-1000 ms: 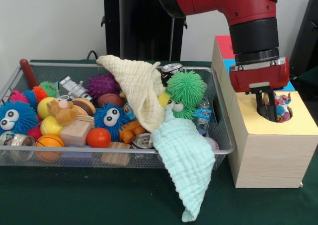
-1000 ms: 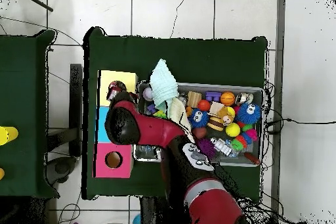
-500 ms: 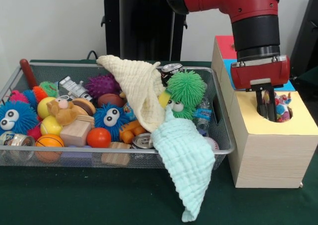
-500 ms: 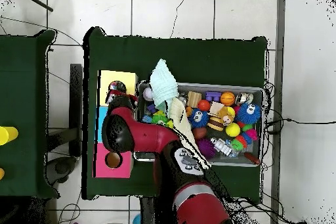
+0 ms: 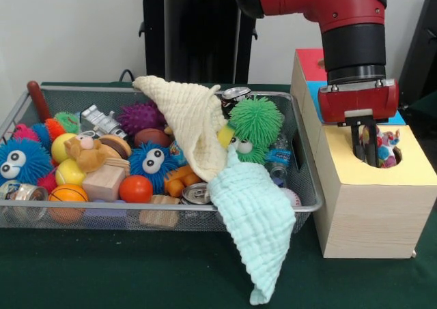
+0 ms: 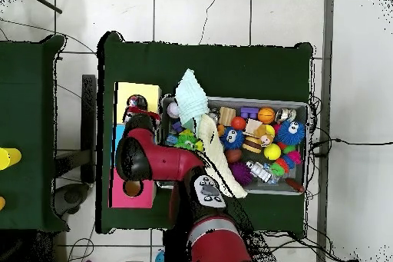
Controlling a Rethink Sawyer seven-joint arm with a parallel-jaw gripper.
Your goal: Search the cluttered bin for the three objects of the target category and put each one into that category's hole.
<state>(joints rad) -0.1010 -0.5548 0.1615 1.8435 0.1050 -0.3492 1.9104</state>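
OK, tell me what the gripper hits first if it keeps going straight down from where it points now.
The gripper points down into the hole in the box's yellow section. It would likely first meet the colourful toy sitting in that hole, though depth there is hard to judge.

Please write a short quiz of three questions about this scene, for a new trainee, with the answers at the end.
1. True or false: the pincer is above the mesh bin.
2. Which cloth hangs over the bin's front rim onto the table? A) the cream cloth B) the mint cloth C) neither
3. Fill in: the hole in the wooden box under the pincer sits in the ______ section.

Key: 1. False; it is at the hole in the yellow section of the box, where a colourful toy shows. 2. B. 3. yellow.
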